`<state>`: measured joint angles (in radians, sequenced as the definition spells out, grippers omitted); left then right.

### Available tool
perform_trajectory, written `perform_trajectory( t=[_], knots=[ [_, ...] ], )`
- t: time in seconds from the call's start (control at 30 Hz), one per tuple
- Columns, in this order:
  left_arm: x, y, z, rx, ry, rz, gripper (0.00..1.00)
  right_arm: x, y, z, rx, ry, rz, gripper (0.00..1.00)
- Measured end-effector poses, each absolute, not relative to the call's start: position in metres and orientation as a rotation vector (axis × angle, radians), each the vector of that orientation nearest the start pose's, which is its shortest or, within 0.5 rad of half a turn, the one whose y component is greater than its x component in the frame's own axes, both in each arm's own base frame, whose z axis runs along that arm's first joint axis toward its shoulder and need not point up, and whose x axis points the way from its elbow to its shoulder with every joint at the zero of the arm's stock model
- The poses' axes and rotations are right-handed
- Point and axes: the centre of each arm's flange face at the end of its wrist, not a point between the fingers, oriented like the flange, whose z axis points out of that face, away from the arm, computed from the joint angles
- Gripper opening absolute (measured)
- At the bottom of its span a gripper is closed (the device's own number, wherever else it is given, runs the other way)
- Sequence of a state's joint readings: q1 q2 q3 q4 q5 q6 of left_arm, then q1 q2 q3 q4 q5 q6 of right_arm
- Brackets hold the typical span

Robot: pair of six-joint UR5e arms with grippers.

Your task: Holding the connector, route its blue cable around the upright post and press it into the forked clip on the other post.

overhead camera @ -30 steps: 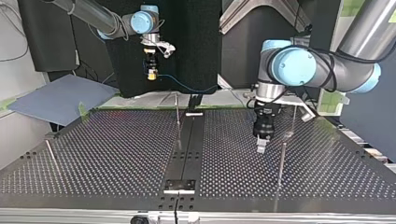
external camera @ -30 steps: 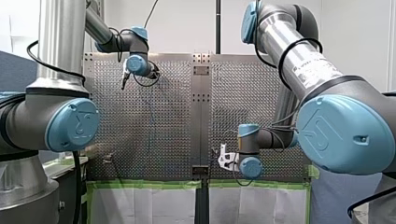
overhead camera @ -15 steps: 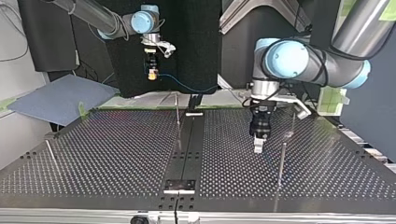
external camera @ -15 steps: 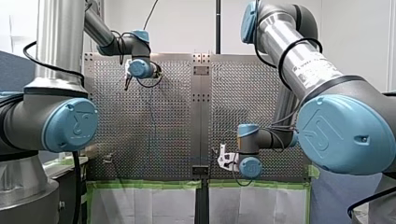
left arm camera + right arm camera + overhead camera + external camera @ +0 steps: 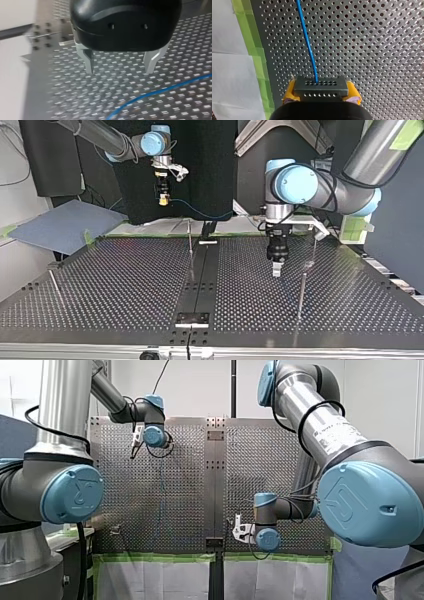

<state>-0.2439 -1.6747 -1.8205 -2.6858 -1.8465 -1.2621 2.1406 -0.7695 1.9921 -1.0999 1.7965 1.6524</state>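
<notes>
In the right wrist view my right gripper (image 5: 321, 96) is shut, its yellow pads on a dark connector (image 5: 320, 87). The blue cable (image 5: 308, 45) leaves the connector and runs out over the perforated table. In the top view this gripper (image 5: 162, 197) hangs high at the back left, and the cable (image 5: 200, 213) trails to the right. My left gripper (image 5: 120, 70) is open, its metal fingers (image 5: 88, 62) empty above the plate, with the cable (image 5: 155, 92) ahead of them. In the top view it (image 5: 276, 268) hovers beside thin upright posts (image 5: 301, 292).
Another thin post (image 5: 190, 239) stands near the dark centre strip (image 5: 202, 275), and a slanted rod (image 5: 55, 287) rises at the top view's left. Green tape (image 5: 255, 50) and white paper (image 5: 229, 75) edge the table under my right gripper. A blue sheet (image 5: 65, 225) lies off the table's back left.
My left gripper has shifted toward the top view's left and a little further from that camera, staying low over the plate. The right arm and the connector have not moved.
</notes>
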Motion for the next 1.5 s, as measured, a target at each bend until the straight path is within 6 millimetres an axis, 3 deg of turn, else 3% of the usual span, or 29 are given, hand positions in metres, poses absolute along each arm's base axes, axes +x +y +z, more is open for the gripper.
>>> perform_trajectory(
  t=[0.2,0.43,1.5],
  knots=[
    [0.482,-0.233,0.332,0.214,1.524,0.336,1.0,0.377,-0.38,-0.021,1.541,-1.147,1.422,0.0],
    [0.484,-0.23,0.324,0.221,1.543,0.428,1.0,0.378,-0.379,-0.021,1.543,-1.144,1.426,0.0],
    [0.501,-0.223,0.353,0.335,1.487,0.686,1.0,0.378,-0.379,-0.021,1.541,-1.142,1.431,0.0]
  ],
)
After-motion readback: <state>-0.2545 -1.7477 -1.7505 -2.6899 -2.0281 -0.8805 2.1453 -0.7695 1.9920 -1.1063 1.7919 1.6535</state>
